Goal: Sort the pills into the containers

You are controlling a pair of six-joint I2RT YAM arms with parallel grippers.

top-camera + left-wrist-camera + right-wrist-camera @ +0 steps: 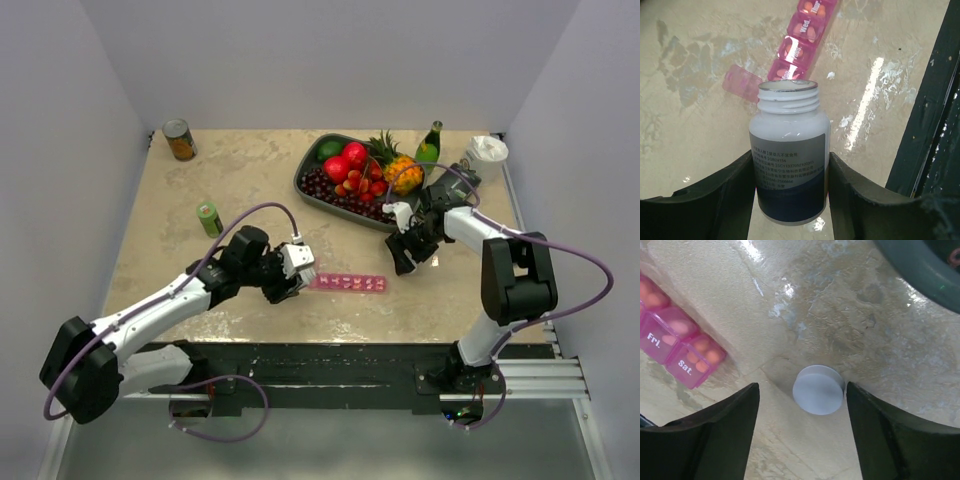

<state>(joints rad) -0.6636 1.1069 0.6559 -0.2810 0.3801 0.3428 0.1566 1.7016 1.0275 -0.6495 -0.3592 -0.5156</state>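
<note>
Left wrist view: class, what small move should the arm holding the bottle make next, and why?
Probably tilt the bottle forward so its mouth comes over the end compartment of the pink containers. The left gripper is shut on the bottle, its cap is off, and a flipped-open lid lies beside the strip's near end; the compartments farther along already show pills.

The containers (347, 283) are being flanked on the table (240, 170): the bottle (789, 115), held in the left gripper (790, 156), at their 9 o'clock, seemingly just beside the end compartment; the cap (818, 390), within the right gripper (802, 386), at their 2 o'clock; the tray (310, 185) at 12 o'clock.
</note>
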